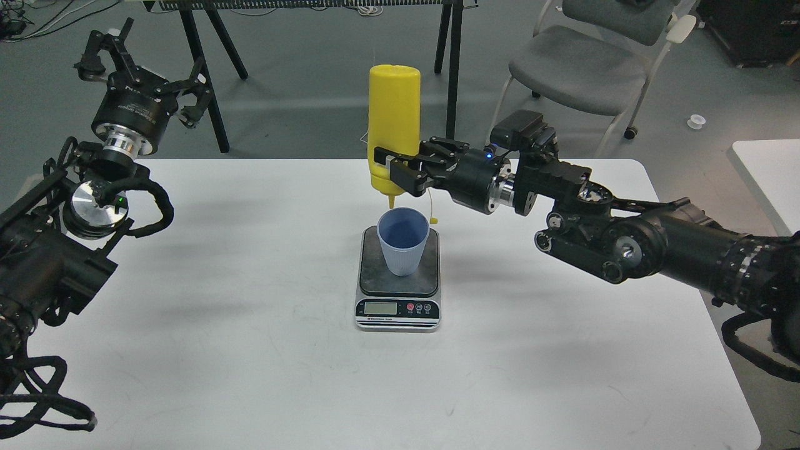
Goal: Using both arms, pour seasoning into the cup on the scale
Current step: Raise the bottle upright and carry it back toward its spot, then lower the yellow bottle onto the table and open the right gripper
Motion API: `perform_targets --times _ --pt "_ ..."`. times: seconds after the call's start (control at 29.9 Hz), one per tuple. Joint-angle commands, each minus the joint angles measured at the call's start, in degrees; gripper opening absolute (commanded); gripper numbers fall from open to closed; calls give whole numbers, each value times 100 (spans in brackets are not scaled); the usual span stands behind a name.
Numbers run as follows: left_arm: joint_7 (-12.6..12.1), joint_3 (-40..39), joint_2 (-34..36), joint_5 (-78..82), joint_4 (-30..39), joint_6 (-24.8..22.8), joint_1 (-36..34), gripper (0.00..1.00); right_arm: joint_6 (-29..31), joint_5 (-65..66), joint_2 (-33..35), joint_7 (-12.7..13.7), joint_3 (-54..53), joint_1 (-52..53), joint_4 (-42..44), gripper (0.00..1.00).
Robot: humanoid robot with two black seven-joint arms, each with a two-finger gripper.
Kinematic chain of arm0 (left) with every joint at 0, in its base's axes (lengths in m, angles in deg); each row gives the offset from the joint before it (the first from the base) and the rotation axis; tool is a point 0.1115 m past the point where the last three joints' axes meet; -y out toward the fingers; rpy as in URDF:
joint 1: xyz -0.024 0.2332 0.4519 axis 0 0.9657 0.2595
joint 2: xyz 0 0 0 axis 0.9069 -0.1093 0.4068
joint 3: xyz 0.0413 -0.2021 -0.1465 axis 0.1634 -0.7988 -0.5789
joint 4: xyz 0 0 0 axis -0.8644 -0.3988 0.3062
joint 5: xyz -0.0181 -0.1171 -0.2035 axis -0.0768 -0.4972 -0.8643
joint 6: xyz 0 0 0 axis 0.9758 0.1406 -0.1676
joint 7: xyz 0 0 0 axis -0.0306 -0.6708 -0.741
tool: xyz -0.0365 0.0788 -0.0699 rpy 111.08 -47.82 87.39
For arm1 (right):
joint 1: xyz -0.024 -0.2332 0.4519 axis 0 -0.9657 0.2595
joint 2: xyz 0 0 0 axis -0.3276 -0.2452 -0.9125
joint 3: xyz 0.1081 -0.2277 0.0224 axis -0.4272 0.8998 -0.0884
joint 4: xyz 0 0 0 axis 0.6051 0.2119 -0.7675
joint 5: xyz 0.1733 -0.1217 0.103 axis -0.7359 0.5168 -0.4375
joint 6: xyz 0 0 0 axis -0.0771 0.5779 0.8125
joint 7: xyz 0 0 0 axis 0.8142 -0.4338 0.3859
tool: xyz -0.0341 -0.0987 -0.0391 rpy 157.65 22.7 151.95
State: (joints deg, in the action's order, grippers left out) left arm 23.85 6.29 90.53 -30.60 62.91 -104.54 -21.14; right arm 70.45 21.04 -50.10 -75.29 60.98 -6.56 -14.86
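The yellow seasoning bottle (394, 119) hangs upside down, its nozzle pointing down just above the far-left rim of the light-blue cup (403, 240). Its tethered tip cap dangles to the right of the nozzle. The cup stands upright on the dark platform of the scale (398, 297) at the table's middle. My right gripper (395, 172) comes in from the right and is shut on the bottle's lower body. My left gripper (128, 59) is raised at the far left, well away from the scale, with its fingers spread and nothing in them.
The white table (250, 350) carries only the scale and cup. Behind it are black stand legs (200, 69) and a grey chair (581, 62). A second white table edge (769, 181) shows at the right.
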Motion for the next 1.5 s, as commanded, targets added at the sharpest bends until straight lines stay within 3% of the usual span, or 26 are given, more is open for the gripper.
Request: perform_targets --times 0.0,0.13,0.37,0.5,0.6,0.7,0.97,1.14,1.3,1.47 --pt "0 0 28 0 0 -3 0 100 375 -845 631 14 -282 -33 -381 44" --pt "-9 0 11 -9 0 -3 0 100 709 -2574 1246 14 -546 -164 -663 44" --pt "-9 18 -42 -1 9 50 -17 100 1543 -5459 1713 22 -1107 -822 -672 44" --pt "-9 26 -24 0 18 68 -26 100 2203 -7337 1792 197 -2082 -1604 -821 44" --pt "-9 35 2 8 18 59 -26 100 2353 -8448 1801 426 -2628 -2150 -997 44" --pt "-17 53 20 8 27 68 -26 100 2598 -8766 1679 418 -3120 -2536 -1076 44" --pt "-53 70 64 26 62 85 -18 100 4037 -9435 889 427 -4860 -4328 -1085 45" --pt "-35 79 72 35 79 103 -18 100 4037 -9497 247 435 -5599 -5243 -1076 45" --pt "-26 79 423 35 649 401 -18 100 4037 -9497 -307 436 -5644 -5728 -1059 46" --pt "-35 97 459 43 730 428 -18 100 4037 -9488 -703 418 -5618 -5860 -1024 48"
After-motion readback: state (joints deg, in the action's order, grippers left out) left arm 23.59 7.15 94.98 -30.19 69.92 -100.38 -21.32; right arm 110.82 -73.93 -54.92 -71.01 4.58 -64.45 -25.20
